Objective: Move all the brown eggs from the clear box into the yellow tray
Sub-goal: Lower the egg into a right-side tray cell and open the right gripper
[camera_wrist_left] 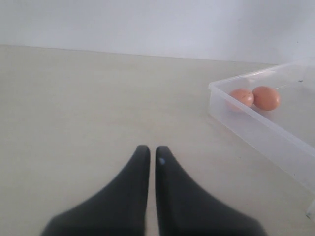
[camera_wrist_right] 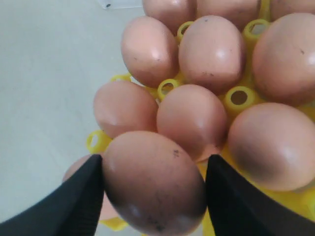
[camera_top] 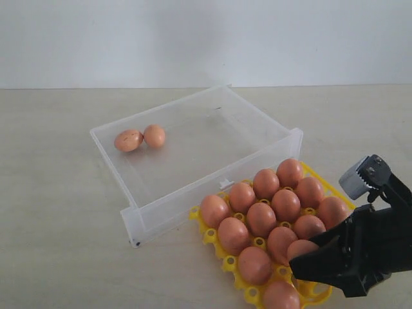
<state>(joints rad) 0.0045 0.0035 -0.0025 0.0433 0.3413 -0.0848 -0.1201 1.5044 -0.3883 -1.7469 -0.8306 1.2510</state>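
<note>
A brown egg (camera_wrist_right: 155,184) sits between the two black fingers of the right gripper (camera_wrist_right: 153,164), one finger against each flank of the shell. The tool is therefore grasping the egg, its jaws spread only as wide as the shell demands. Gripping across the narrow waist keeps the fingers clear of the neighbours. Directly beneath and ahead of the fingertips lies the yellow tray (camera_top: 196,212), whose cups beyond the held egg are filled with seated eggs (camera_wrist_right: 191,119) packed shoulder to shoulder, with raised yellow posts showing between them. The gripper hangs over the tray's near corner — judged to be the approach to one of the last free cups — though the egg itself hides whether its base already rests in a cup. Farther out from the tool, past the tray's far edge, stands the clear box (camera_top: 193,193), its front wall just beside the tray. Two eggs (camera_top: 140,138) lie touching each other in the corner of the box farthest from this gripper, so the transfer is judged nearly but not wholly complete. The left gripper (camera_wrist_left: 152,157) hangs apart over the bare tabletop (camera_top: 58,225), with the box's two eggs ahead of its fingertips and off to one side. Its fingers are closed to a thin slit and hold nothing.
</note>
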